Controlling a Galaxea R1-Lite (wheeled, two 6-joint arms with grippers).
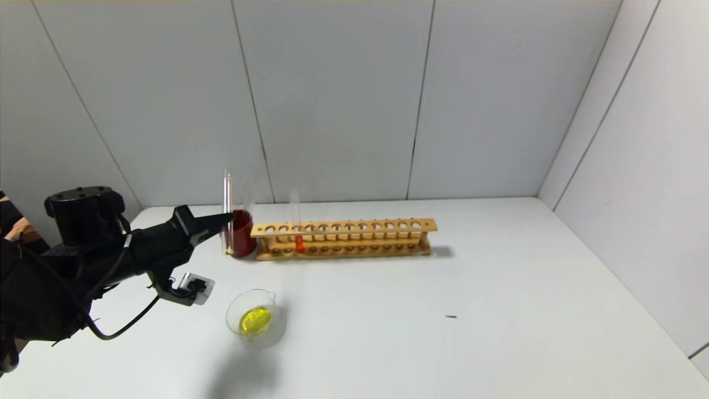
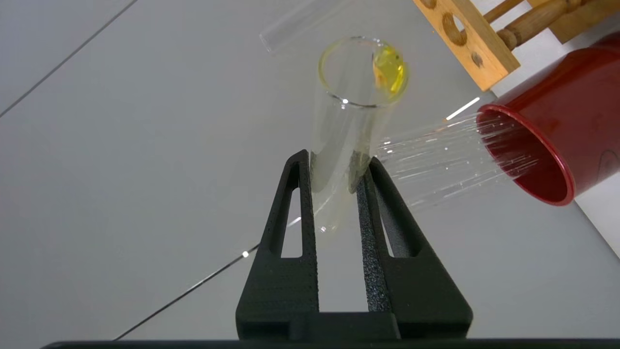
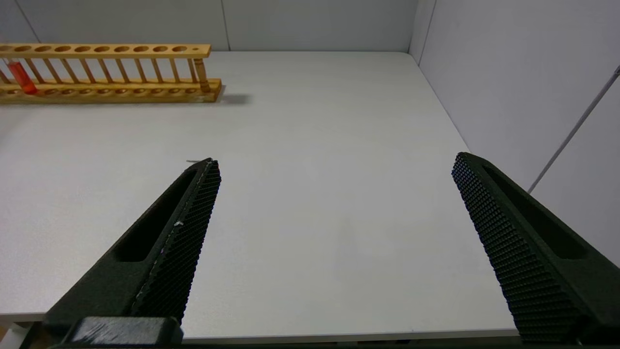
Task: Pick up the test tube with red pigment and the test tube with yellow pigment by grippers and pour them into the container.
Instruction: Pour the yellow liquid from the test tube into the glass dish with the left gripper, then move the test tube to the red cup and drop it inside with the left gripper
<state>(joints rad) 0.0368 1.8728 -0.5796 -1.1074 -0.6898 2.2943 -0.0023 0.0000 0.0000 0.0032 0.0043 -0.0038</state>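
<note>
Yellow liquid already fills the container (image 1: 252,317), in front of the rack (image 1: 343,238). Left gripper (image 2: 339,169) clamps the nearly drained yellow tube (image 2: 356,106) beside it; the red tube (image 1: 299,235) waits inside it, right gripper (image 3: 334,194) wide.

A long wooden test tube rack (image 1: 343,239) stands on the white table (image 1: 498,310), running across it near the back wall, with a row of round holes along its top rail. Just beside the rack's left end sits a dark red cup (image 1: 242,234), upright, with a colourless clear tube (image 1: 247,195) rising out of it. A small dark speck (image 1: 451,317) lies on the table, well apart from the rack. Grey panelled walls (image 1: 343,100) enclose the table.
</note>
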